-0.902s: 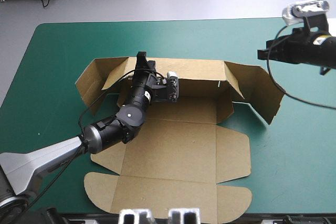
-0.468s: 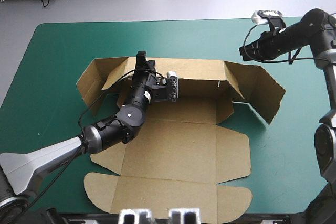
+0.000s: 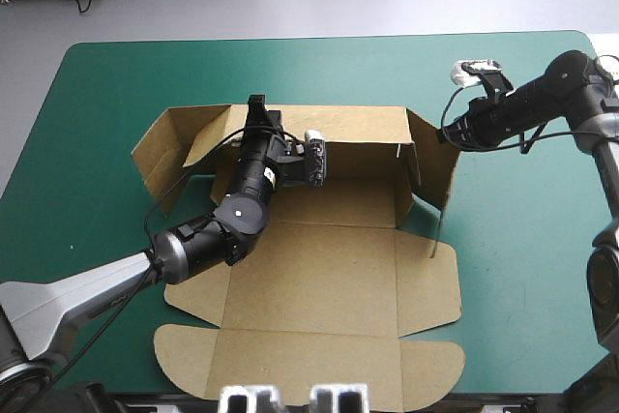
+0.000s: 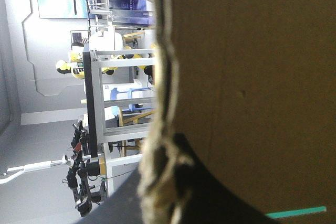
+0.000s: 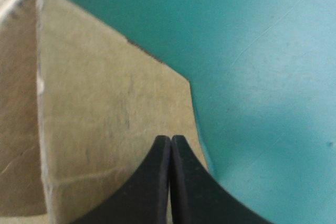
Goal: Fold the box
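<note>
The brown box (image 3: 319, 268) lies as a cut sheet in the middle of the teal-green table, its back wall (image 3: 363, 128) raised. My left gripper (image 3: 259, 106) sits on the top edge of that wall, shut on it. In the left wrist view the board (image 4: 252, 77) fills most of the picture, its edge running between the black fingers (image 4: 199, 192). My right gripper (image 3: 447, 134) is shut and presses its tip against the outside of the right side wall (image 3: 432, 166), which stands nearly upright. The right wrist view shows the shut gripper (image 5: 170, 139) touching that wall (image 5: 105, 114).
The left side wall (image 3: 160, 147) still leans outward. The lid panel with its rounded flaps (image 3: 309, 369) lies flat toward the table's front edge. Bare teal-green cover (image 3: 522, 268) lies right of the box and behind it.
My right arm has come in from the table's right edge to the box and pushed the splayed right side wall up to near upright. The left arm has held its place.
</note>
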Robot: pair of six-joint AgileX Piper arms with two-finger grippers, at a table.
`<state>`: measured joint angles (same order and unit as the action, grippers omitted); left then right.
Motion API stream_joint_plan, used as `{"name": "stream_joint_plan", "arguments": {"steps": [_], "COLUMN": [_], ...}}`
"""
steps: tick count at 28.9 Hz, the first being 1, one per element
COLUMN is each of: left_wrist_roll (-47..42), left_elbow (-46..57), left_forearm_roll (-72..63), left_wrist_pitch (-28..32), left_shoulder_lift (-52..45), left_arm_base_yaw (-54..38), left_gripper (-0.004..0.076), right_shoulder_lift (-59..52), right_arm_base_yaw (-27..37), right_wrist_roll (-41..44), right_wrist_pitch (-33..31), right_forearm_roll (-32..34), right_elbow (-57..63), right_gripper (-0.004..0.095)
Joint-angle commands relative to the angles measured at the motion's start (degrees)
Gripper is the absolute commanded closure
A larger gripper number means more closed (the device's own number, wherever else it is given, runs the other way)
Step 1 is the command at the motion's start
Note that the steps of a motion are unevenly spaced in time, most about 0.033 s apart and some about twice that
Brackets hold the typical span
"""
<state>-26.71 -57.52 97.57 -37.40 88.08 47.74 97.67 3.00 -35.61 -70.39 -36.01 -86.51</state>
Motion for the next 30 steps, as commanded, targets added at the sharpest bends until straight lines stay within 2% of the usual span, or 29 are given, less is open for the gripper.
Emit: {"name": "stream_joint_plan", "arguments": {"steps": [1, 5, 9, 11, 15, 17, 19, 23, 26, 27, 28, 30], "left_wrist_roll": [-1.0, -1.0, -1.4, -1.5, -1.6, -1.6, -1.6, -1.6, -1.6, -1.6, -1.6, -1.6], "left_elbow": [-1.5, -1.5, -1.5, -1.5, -1.5, -1.5, -1.5, -1.5, -1.5, -1.5, -1.5, -1.5], "left_forearm_roll": [3.8, 3.5, 3.5, 3.5, 3.5, 3.5, 3.5, 3.5, 3.5, 3.5, 3.5, 3.5], "left_wrist_pitch": [-3.1, -3.1, -3.1, -3.1, -3.1, -3.1, -3.1, -3.1, -3.1, -3.1, -3.1, -3.1], "left_shoulder_lift": [-2.5, -2.5, -2.5, -2.5, -2.5, -2.5, -2.5, -2.5, -2.5, -2.5, -2.5, -2.5], "left_arm_base_yaw": [0.2, 0.2, 0.2, 0.2, 0.2, 0.2, 0.2, 0.2, 0.2, 0.2, 0.2, 0.2], "left_gripper": [0.0734, 0.0734, 0.0734, 0.0734, 0.0734, 0.0734, 0.0734, 0.0734, 0.0734, 0.0734, 0.0734, 0.0734], "right_shoulder_lift": [-5.7, -8.7, -11.2, -11.8, -12.4, -12.4, -12.4, -12.4, -12.8, -13.3, -14.1, -14.9], "right_arm_base_yaw": [0.0, 0.0, 0.0, 0.0, 0.0, 0.0, 0.0, 0.0, 0.0, 0.0, 0.0, 0.0], "right_wrist_roll": [-3.9, -6.4, -12.3, -17.3, -33.4, -41.0, -45.9, -45.9, -45.3, -45.3, -45.3, -45.4], "right_wrist_pitch": [-1.5, 1.7, 9.7, 13.4, 20.9, 21.6, 21.2, 19.7, 19.3, 18.9, 18.0, 17.6], "right_forearm_roll": [-3.7, -4.8, -9.9, -13.9, -28.2, -33.5, -36.2, -34.1, -32.1, -31.4, -29.7, -28.6], "right_elbow": [2.9, 7.2, 14.6, 18.8, 28.4, 31.7, 34.2, 35.3, 35.3, 35.3, 35.3, 35.3], "right_gripper": [0.0927, 0.0927, 0.0927, 0.0927, 0.0927, 0.0927, 0.0927, 0.0910, 0.0795, 0.0739, 0.0638, 0.0561]}}
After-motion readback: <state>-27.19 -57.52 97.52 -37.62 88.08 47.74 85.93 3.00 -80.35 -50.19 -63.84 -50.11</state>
